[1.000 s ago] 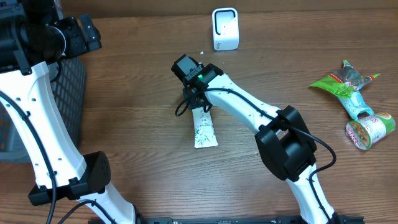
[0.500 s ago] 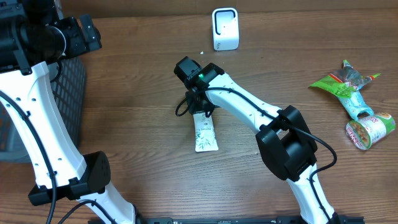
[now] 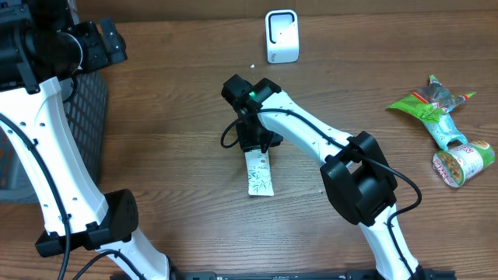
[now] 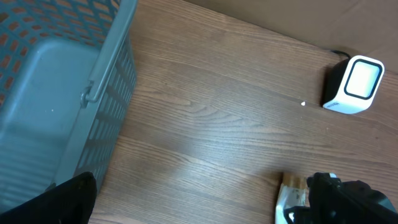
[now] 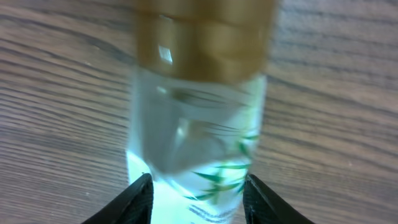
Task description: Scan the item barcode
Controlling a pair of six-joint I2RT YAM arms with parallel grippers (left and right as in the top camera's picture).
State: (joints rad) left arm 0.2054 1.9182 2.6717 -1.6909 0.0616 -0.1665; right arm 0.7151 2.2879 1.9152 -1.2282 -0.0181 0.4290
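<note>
The item, a flat white packet (image 3: 259,173) with green leaf print and a tan end, lies on the wooden table at its middle. My right gripper (image 3: 254,141) stands over its upper end, open. In the right wrist view, the packet (image 5: 199,124) is blurred and fills the gap between the two black fingertips (image 5: 142,198). The white barcode scanner (image 3: 282,35) stands at the back of the table, apart from the packet, also in the left wrist view (image 4: 354,84). My left gripper (image 3: 93,43) is high at the far left, open and empty (image 4: 199,202). No barcode shows.
A grey mesh basket (image 3: 87,117) stands at the left edge, also seen from the left wrist (image 4: 109,81). At the right lie a green snack packet (image 3: 426,107) and a lidded cup (image 3: 464,162). The right arm (image 3: 311,132) spans the table's middle.
The right gripper's jaws have parted from shut. The packet has dropped and slid a little toward the front of the table. The left arm has not moved.
</note>
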